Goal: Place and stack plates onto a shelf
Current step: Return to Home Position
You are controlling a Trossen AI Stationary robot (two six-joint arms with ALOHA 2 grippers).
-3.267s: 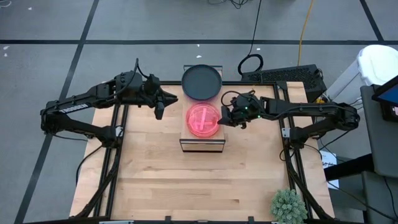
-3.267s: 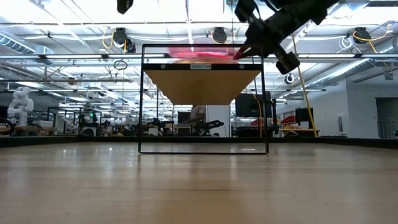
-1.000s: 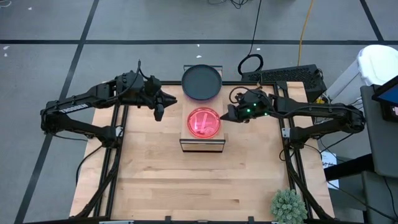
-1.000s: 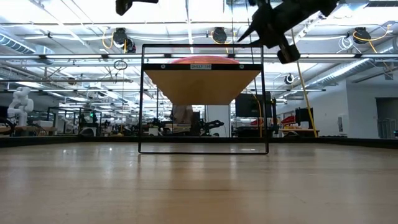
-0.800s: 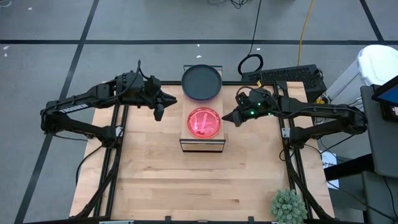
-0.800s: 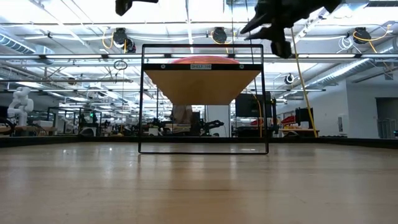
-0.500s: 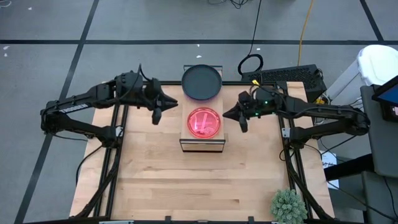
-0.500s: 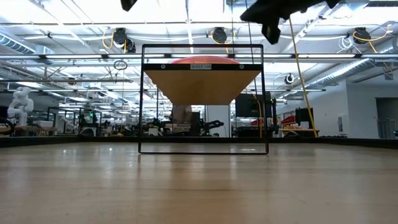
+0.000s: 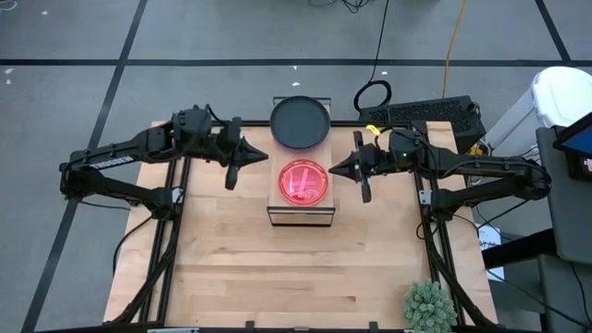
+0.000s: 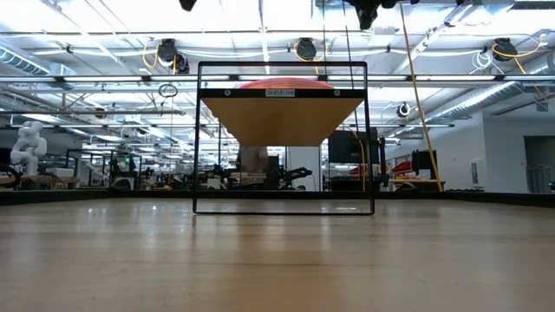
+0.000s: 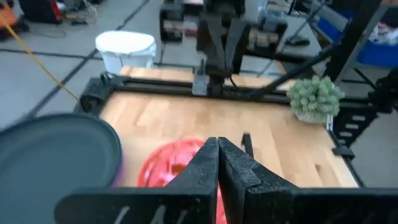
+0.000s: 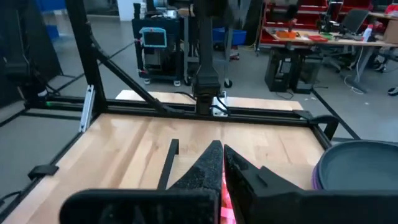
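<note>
High view: The light wood table (image 9: 277, 268) is found on a grey floor (image 9: 74, 37) marked with dark lines. The shelf (image 9: 301, 215) stands at mid-table. The pink plates (image 9: 303, 182) are stacked on its plank. A dark plate (image 9: 300, 121) is seen at 12 o'clock from them, on the far end. The left gripper (image 9: 263, 155) is held at 9 o'clock of the pink plates and the right gripper (image 9: 335, 167) at 3 o'clock. Both are clear of the plates. A plant (image 9: 428, 306) is placed at 5 o'clock of the table, a keyboard (image 9: 421, 113) at 1 o'clock and a white bin (image 9: 562, 92) at 2 o'clock.

Low view: The shelf (image 10: 283, 108) is seen upright on the table (image 10: 277, 260), with the pink plates (image 10: 286, 83) flat on top. A wide hall with ceiling lights and workstations is seen behind.

Left wrist view: The left gripper (image 11: 217, 158) has its fingers pressed together, with nothing between them. The dark plate (image 11: 56, 146), pink plates (image 11: 171, 168), plant (image 11: 317, 96) and white bin (image 11: 124, 50) are in view.

Right wrist view: The right gripper (image 12: 221, 158) is likewise closed and empty. The dark plate (image 12: 364, 165) is seen over a purple plate (image 12: 318, 173). Benches and chairs are noted beyond the table (image 12: 130, 149).
</note>
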